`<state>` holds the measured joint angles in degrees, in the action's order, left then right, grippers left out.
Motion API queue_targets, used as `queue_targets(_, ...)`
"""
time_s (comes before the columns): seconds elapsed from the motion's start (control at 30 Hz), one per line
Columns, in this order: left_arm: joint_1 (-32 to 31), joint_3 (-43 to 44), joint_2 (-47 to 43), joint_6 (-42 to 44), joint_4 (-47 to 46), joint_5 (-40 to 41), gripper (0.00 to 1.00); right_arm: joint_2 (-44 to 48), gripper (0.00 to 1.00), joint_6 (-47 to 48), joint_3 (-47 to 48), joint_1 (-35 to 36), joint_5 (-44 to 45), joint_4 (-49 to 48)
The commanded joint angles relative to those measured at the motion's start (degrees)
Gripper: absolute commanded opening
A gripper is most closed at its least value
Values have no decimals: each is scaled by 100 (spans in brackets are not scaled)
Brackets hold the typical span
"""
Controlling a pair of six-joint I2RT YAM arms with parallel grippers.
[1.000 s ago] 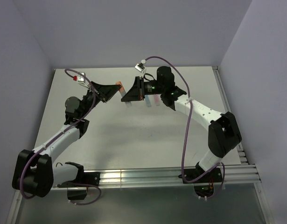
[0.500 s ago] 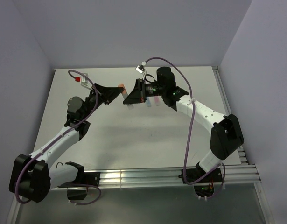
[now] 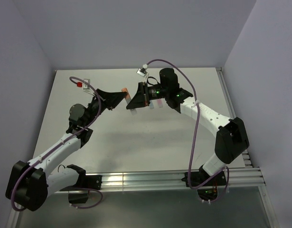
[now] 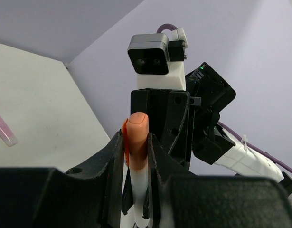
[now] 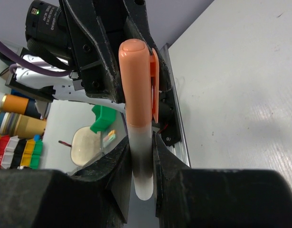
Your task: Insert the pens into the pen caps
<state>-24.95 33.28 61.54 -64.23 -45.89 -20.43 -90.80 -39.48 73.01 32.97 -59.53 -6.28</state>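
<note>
The orange pen cap point(image 3: 123, 90) sits on the clear-whitish pen, held in the air between both grippers. My left gripper point(image 3: 120, 95) is shut on the orange cap point(image 4: 137, 135), with the white barrel point(image 4: 138, 190) running down between its jaws. My right gripper point(image 3: 130, 98) faces it, tip to tip, and is shut on the whitish barrel point(image 5: 142, 166); the orange cap point(image 5: 136, 80) sticks out beyond its fingers. A pink pen piece point(image 3: 159, 102) and a light blue one point(image 3: 150, 105) lie on the table under the right arm. A pink piece also shows in the left wrist view point(image 4: 4, 132).
The white table point(image 3: 136, 142) has walls at the back and both sides, and a metal rail point(image 3: 160, 179) along its near edge. A small red part point(image 3: 79, 84) hangs on the left arm's cable at the back left.
My left gripper has moved only slightly with the orange cap and still meets the right gripper. The right gripper has shifted slightly. The gap between them is about unchanged.
</note>
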Motion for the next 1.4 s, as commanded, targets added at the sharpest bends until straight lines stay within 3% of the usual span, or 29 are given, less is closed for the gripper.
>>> queue_targets(0.0,-818,-216,-151,138,45,-2159,0,80,0,-121,495,-177,1444,-857)
queue_targets(0.33,-1144,-348,-230,252,203,-2018,0,116,0,-103,468,-256,1435,-839)
queue_targets(0.97,-1179,-454,-766,463,967,-1719,0,63,0,-130,512,-449,1356,-760)
queue_targets(1.37,-1240,-559,-819,384,862,-1675,0,107,0,-112,495,-449,1374,-752)
